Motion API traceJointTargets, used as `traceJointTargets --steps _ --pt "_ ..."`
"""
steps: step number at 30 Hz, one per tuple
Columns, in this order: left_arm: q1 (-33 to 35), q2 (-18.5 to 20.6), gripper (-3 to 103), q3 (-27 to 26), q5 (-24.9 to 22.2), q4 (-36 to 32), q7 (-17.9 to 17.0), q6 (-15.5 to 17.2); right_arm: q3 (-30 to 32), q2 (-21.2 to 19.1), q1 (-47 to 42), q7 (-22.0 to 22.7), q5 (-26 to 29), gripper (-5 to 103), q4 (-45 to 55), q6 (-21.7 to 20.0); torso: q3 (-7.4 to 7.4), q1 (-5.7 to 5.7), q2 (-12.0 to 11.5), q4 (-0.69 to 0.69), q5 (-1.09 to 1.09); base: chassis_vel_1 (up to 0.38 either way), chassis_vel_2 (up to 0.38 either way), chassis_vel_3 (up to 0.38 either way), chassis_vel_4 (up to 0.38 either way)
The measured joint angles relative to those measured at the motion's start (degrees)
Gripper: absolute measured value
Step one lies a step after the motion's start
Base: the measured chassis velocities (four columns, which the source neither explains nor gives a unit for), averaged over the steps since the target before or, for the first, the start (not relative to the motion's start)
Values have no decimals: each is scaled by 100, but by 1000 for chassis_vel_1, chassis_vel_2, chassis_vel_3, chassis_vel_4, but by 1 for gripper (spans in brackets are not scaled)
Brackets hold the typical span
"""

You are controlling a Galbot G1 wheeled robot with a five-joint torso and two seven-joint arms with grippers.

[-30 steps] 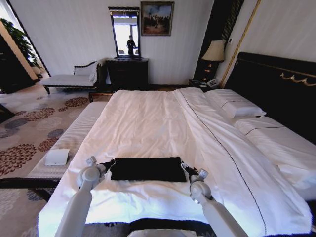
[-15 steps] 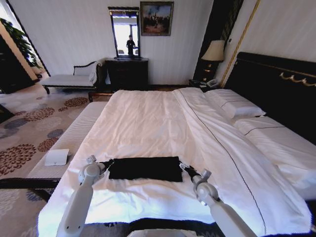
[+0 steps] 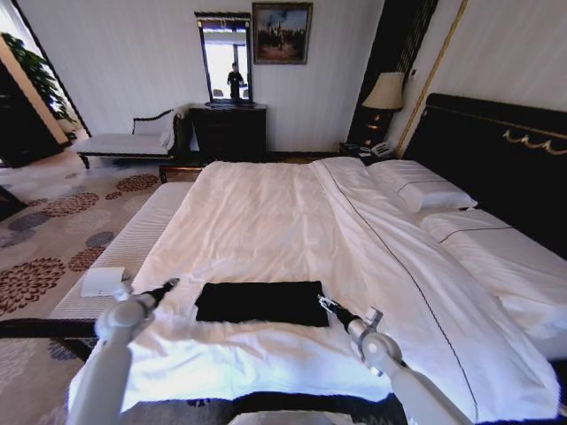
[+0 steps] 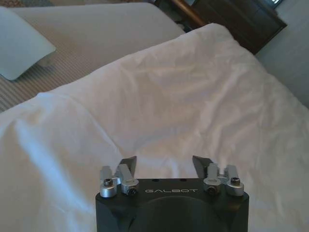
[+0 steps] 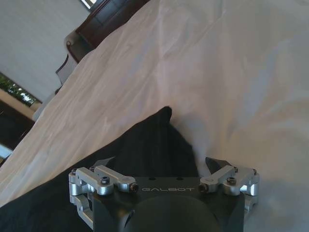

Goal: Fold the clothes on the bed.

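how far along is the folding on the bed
The black garment already lies as a flat, neat rectangle on the bed. Nothing is in hand: the left end effector is open beside it, the right end effector open at its corner. Any further fold remains.

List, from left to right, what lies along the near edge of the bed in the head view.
Left gripper → flat folded black garment on the white-sheeted bed → right gripper.

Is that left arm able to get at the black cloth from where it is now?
Probably yes. The left gripper is open, hanging off the left end of the black cloth, and between them lies nothing but bare white sheet.
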Motion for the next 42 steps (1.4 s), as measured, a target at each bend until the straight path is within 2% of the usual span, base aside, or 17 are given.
traceJointTargets --steps 3,4,6,8,9,12,15,16,18,19,24,25,28,30,33,38,42 --pt "279 -52 83 -117 -160 -456 -43 35 -34 51 44 -17 -34 100 -117 -42 0 0 0 2 0 0 0 0 0" --pt "279 -52 83 -117 -160 -456 -43 35 -34 51 44 -17 -34 100 -117 -42 0 0 0 2 0 0 0 0 0" --pt "367 -107 93 -116 -245 -691 -101 39 -16 111 17 -27 -53 100 -147 -50 0 0 0 0 0 0 0 0 0" --pt "488 -174 98 -124 -319 -929 -160 41 -5 172 -2 -49 -64 102 -155 -55 0 0 0 -2 -1 0 0 0 0" --pt "488 -174 98 -124 -319 -929 -160 41 -5 172 -2 -49 -64 102 -155 -55 0 0 0 -2 -1 0 0 0 0" --pt "721 -264 100 -167 -368 -1247 -211 43 -12 257 -7 -119 -76 88 -154 -59 0 0 0 0 1 0 0 0 0" --pt "814 -310 100 -191 -370 -1347 -238 44 -15 294 -15 -187 -88 88 -150 -59 0 0 0 0 1 0 0 0 0" --pt "861 -342 100 -204 -370 -1383 -252 44 -16 315 -18 -220 -107 78 -150 -59 0 0 0 0 0 0 0 0 0" --pt "917 -384 100 -217 -370 -1427 -271 45 -13 365 -23 -252 -147 66 -164 -47 0 0 0 0 0 0 0 0 0" --pt "917 -384 100 -217 -370 -1427 -271 45 -13 365 -23 -252 -147 66 -164 -47 0 0 0 0 0 0 0 0 0" --pt "1036 -451 100 -300 -374 -1521 -283 47 -10 435 -8 -203 -82 44 -129 -43 0 0 0 0 0 0 0 0 0" --pt "1036 -451 100 -300 -374 -1521 -283 47 -10 435 -8 -203 -82 44 -129 -43 0 0 0 0 0 0 0 0 0" --pt "1077 -480 100 -324 -374 -1541 -320 48 -10 462 -4 -124 9 28 -80 -73 0 0 0 0 0 0 0 0 0" --pt "1085 -488 100 -325 -374 -1547 -339 48 -8 470 -4 -98 34 28 -64 -80 0 0 0 0 0 0 0 0 0" --pt "1096 -498 100 -321 -363 -1551 -424 48 24 479 -5 45 123 12 24 -109 0 0 -1 0 0 0 0 0 0" --pt "1088 -480 100 -310 -344 -1532 -493 48 69 344 -33 375 253 5 289 -183 0 0 -1 0 1 0 0 0 0" --pt "1044 -475 100 -274 -333 -1496 -566 48 219 -32 -25 1017 587 5 791 -386 1 0 -1 0 1 0 0 0 0"
